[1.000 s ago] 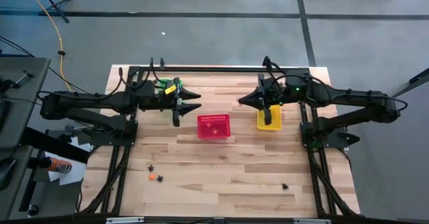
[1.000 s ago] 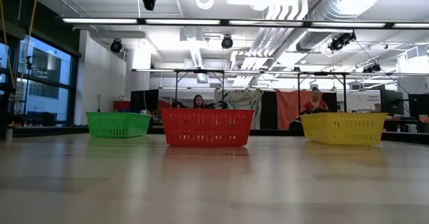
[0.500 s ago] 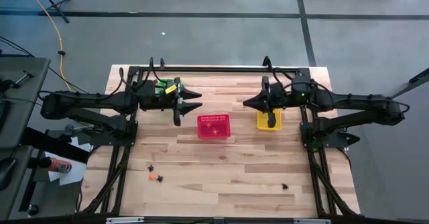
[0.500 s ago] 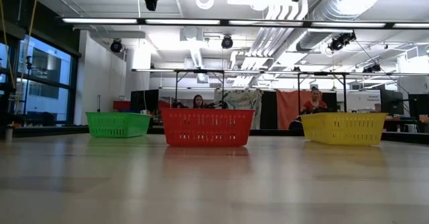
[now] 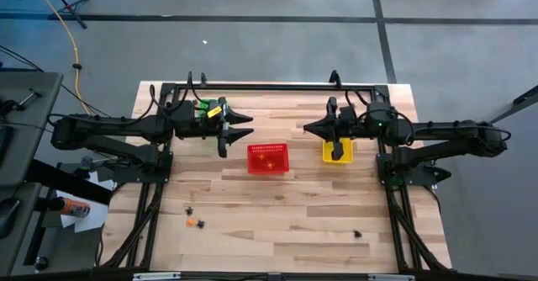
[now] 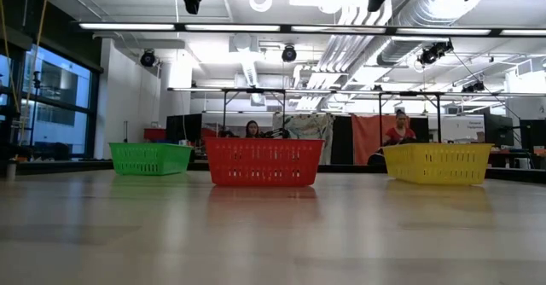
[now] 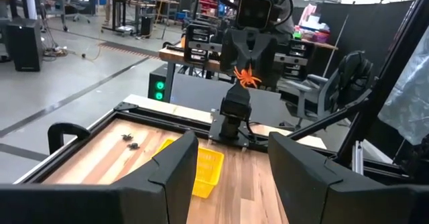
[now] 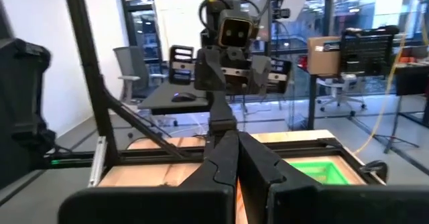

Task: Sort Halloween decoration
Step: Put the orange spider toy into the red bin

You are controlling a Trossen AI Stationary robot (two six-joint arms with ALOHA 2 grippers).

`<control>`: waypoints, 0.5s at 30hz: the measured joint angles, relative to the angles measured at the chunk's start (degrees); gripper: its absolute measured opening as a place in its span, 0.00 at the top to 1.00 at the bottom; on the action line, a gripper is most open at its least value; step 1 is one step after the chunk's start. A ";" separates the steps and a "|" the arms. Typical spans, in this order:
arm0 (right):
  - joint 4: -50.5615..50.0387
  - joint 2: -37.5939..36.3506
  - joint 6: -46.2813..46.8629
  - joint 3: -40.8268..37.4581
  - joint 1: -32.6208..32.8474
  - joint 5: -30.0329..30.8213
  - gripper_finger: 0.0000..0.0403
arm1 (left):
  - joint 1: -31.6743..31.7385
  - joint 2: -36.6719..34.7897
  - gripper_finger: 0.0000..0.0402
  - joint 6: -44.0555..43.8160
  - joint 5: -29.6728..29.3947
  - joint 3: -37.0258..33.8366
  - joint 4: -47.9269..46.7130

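Lying loose along the near edge of the table (image 5: 277, 197) are the trinkets not yet sorted: a black pair with an orange one (image 5: 192, 222) toward the left side, and a lone black trinket (image 5: 357, 233) toward the right. Farther back stands the red basket (image 5: 268, 158), with the yellow basket (image 5: 338, 151) to its right and the green basket (image 5: 204, 106) at the far left. Above the yellow basket, the right pincer (image 5: 308, 129) hangs closed on a small orange spider (image 7: 246, 77), its legs sticking out from between the fingertips. The left pincer (image 5: 246, 126) waits with jaws apart and empty, beside the green basket. These trinkets look featherlight and springy, best pinched across the body, not by a leg.
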 joint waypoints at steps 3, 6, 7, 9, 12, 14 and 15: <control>-0.01 0.00 -0.08 0.00 -0.02 0.36 1.00 | 0.00 0.00 0.57 0.00 -0.02 0.00 -0.04; 0.02 0.00 0.60 0.00 0.00 0.36 1.00 | 0.00 0.00 0.57 -0.02 -0.02 -0.01 -0.02; -0.01 0.00 0.90 0.00 0.00 0.36 1.00 | 0.00 0.00 0.57 -0.02 -0.02 0.00 -0.02; 0.01 0.00 0.95 0.00 0.00 0.36 1.00 | 0.00 0.00 0.57 -0.02 -0.02 -0.01 0.01; 0.00 0.00 2.36 0.00 0.00 0.36 1.00 | 0.00 0.00 0.57 -0.02 -0.03 -0.01 0.01; 0.00 0.00 2.87 0.00 0.00 0.36 1.00 | 0.00 0.00 0.57 -0.02 -0.04 -0.01 -0.01; 0.00 0.00 2.81 0.00 0.00 0.36 1.00 | 0.00 0.00 0.57 -0.02 -0.04 0.00 0.01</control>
